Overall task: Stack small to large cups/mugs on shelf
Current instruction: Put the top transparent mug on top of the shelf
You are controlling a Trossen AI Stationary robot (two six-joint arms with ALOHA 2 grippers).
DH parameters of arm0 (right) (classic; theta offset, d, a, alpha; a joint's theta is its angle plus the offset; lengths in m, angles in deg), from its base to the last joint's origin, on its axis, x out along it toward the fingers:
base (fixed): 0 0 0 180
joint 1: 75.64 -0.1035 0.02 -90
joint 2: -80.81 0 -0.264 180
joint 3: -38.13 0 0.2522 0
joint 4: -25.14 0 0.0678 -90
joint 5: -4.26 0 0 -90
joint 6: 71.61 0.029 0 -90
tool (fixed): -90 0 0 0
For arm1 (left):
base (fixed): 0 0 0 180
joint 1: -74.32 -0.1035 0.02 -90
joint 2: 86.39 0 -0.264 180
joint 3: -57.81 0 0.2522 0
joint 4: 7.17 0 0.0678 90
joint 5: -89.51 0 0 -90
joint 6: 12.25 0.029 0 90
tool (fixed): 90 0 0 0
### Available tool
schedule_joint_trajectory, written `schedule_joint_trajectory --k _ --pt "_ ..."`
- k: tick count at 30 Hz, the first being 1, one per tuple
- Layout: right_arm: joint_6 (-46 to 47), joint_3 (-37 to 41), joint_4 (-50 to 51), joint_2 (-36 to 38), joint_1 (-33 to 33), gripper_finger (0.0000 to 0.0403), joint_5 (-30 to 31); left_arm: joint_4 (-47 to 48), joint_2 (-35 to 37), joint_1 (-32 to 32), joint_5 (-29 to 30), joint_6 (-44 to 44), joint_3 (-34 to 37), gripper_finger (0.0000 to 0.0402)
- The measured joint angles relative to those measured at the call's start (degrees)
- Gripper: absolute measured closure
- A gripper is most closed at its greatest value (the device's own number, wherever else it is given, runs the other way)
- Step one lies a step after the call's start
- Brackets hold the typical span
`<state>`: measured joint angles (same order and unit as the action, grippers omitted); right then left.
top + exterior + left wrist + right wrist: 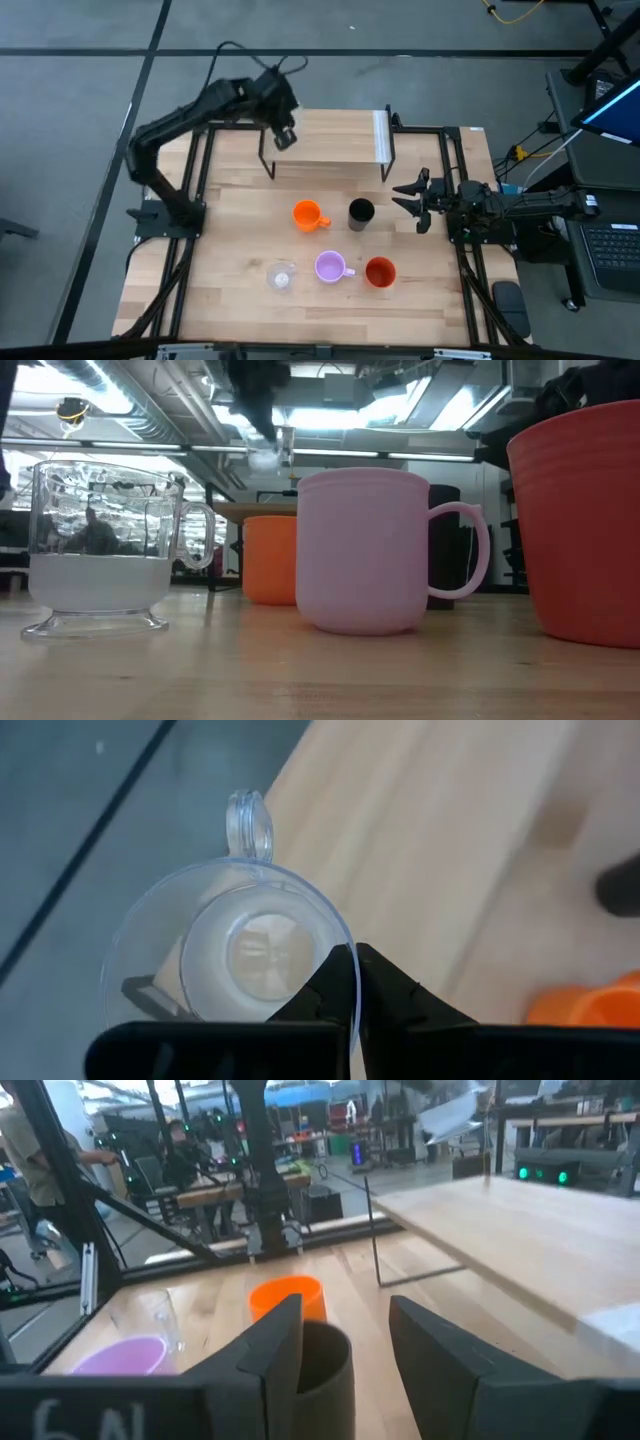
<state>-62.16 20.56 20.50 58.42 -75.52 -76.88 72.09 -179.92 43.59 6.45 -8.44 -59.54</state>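
**Left pincer holds a glass cup over the shelf end**

Left pincer (284, 137) clamped on the rim of a clear glass cup (228, 955), one finger inside, one outside. High view puts it above the left end of the shelf (335, 140); wrist view looks down through the cup onto the board edge and grey floor beyond. Cup handle points toward that floor side.

Right pincer (412, 198) waits just off the shelf's right front corner, fingers spread, nothing between them. Black cup (361, 212) sits near it.

On the tabletop (240, 310): orange mug (307, 214), black cup, second glass cup (281, 277), lilac mug (330, 266), red cup (380, 271). Shelf top looks bare.

Risks, as I judge them:
- Grip is a thin pinch on a slick rim; cup may swing or slip.
- Cup hangs close to the board's end. If released here, the foot could overhang and tip off.
- Dropping from height could bounce or crack the glass.

Hard to make out:
- Height of the cup above the board; low view shows only a pale blur up there.
- Held cup is barely visible in the high view.
- Low view: red cup cut off at the right, black cup partly hidden behind the lilac mug.
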Motion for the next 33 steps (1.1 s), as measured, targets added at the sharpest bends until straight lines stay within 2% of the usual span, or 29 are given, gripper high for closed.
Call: schedule_joint_trajectory --k 10,21,27,33 --pt "0.96 0.0 1.17 0.0 0.0 0.0249 0.0 0.64 -9.09 -6.3 -4.96 1.4 -3.09 0.0401" --pt "0.97 0.0 1.16 0.0 0.0 0.0249 -0.02 3.58 -9.2 -7.87 -6.52 1.49 -3.13 0.0401" --pt "0.92 0.0 1.15 0.0 0.0 0.0249 -0.02 4.01 -9.62 -7.88 -6.65 4.92 -3.13 0.0401" --pt "0.9 0.0 1.15 0.0 0.0 0.0249 -0.02 4.01 -9.62 -7.9 -6.68 14.41 -3.13 0.0401"
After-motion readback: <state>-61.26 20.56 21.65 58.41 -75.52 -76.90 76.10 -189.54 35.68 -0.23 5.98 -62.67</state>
